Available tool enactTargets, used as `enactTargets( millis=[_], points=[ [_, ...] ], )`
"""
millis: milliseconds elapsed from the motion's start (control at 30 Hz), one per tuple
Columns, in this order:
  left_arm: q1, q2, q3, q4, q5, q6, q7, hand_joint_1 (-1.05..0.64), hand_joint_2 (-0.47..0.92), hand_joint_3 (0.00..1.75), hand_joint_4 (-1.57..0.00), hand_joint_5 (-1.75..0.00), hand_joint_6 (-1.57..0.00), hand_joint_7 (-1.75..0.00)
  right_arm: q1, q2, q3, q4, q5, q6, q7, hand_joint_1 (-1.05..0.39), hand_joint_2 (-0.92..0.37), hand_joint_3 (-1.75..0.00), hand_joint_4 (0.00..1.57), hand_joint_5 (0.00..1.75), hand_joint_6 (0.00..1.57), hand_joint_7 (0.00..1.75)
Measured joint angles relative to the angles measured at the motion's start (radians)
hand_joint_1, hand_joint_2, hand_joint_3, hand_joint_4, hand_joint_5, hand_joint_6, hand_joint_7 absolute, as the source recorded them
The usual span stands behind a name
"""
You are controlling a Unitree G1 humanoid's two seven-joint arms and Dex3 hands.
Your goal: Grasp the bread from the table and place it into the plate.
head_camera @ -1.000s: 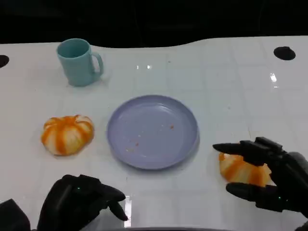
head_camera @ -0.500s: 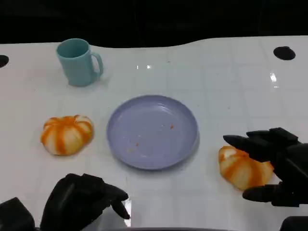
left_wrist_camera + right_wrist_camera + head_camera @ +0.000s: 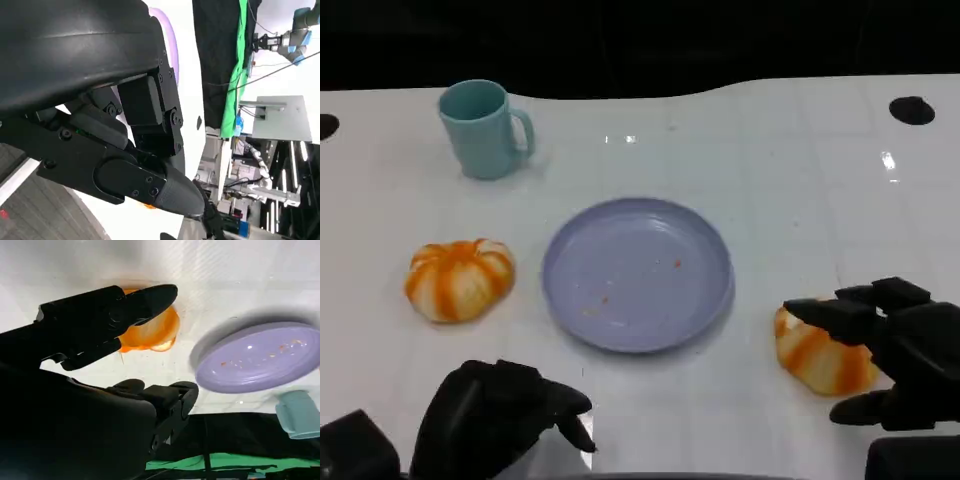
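Two orange-and-white striped breads lie on the white table: one (image 3: 458, 279) left of the lilac plate (image 3: 638, 272), one (image 3: 817, 350) to its right. My right hand (image 3: 895, 360) hovers above the right bread, with its fingers spread over the top and the thumb low at the near side. In the right wrist view the fingers (image 3: 100, 320) reach over that bread (image 3: 152, 332), which rests on the table beside the plate (image 3: 260, 357). My left hand (image 3: 500, 420) rests at the near edge with its fingers curled in and nothing in it. The left wrist view shows that hand (image 3: 120, 145).
A teal cup (image 3: 485, 128) stands at the back left, well behind the plate. Black round holes mark the table at the far right (image 3: 911, 110) and far left edge (image 3: 326, 127). The plate holds a few crumbs.
My right hand has drawn back towards the near right, with its fingers lower over the right bread. The bread stays on the table. The left hand has barely moved.
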Motion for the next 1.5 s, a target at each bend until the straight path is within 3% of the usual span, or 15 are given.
enactTargets(
  millis=[567, 767, 1200, 1367, 1500],
  points=[
    [0.005, -0.001, -0.019, -0.012, 0.003, 0.001, 0.019, -0.99, 0.92, 0.0, -1.14, -1.07, -1.56, -0.03, -0.134, 0.005, 0.115, 0.211, -0.085, 0.042, -0.071, -0.51, -0.92, -0.06, 0.12, 0.37, 0.36, 0.01],
    [0.007, -0.002, -0.022, -0.014, 0.003, 0.0, 0.02, -0.99, 0.92, 0.0, -1.15, -1.07, -1.56, -0.03, -0.192, 0.015, 0.165, 0.291, -0.097, 0.071, -0.072, -0.48, -0.92, -0.12, 0.19, 0.38, 0.42, 0.03],
    [0.011, -0.002, -0.027, -0.018, 0.004, -0.001, 0.028, -0.99, 0.92, 0.0, -1.17, -1.04, -1.56, -0.03, -0.285, 0.058, 0.237, 0.397, -0.103, 0.136, -0.069, -0.43, -0.92, -0.08, 0.3, 0.34, 0.5, 0.04],
    [0.012, -0.003, -0.029, -0.021, 0.004, -0.001, 0.028, -0.99, 0.92, 0.0, -1.18, -1.03, -1.56, -0.03, -0.306, 0.061, 0.257, 0.409, -0.102, 0.164, -0.06, -0.43, -0.92, -0.04, 0.4, 0.35, 0.57, 0.05],
    [0.015, -0.003, -0.031, -0.032, 0.004, -0.001, 0.03, -0.99, 0.92, 0.0, -1.18, -1.03, -1.56, -0.03, -0.319, 0.073, 0.26, 0.411, -0.101, 0.198, -0.053, -0.4, -0.92, -0.06, 0.6, 0.47, 0.72, 0.11]
  ],
)
